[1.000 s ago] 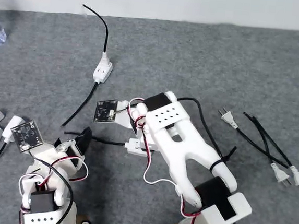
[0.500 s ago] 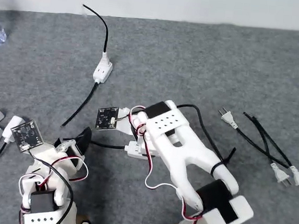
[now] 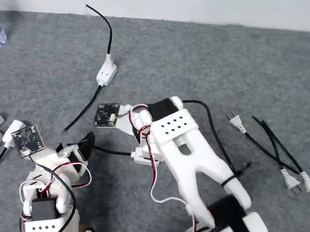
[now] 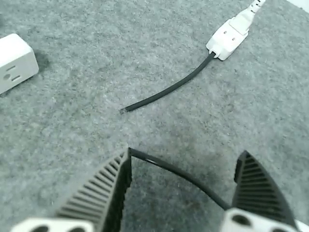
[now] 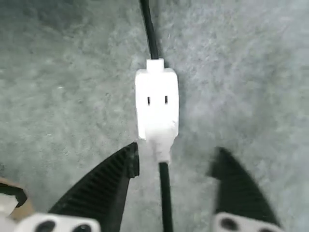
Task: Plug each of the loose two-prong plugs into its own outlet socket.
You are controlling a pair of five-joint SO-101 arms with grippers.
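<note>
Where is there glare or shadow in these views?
High view: even, diffuse light, no glare on the grey mat. Left wrist view: short soft shadow beside the white outlet block. Right wrist view: the white socket glares bright against the mat.

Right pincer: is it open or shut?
Open. The right pincer has its fingers spread apart, and the black cable of the white socket lies between them.

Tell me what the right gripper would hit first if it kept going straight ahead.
Most likely the white outlet block lying just ahead of the open right gripper; depth is unclear.
</note>
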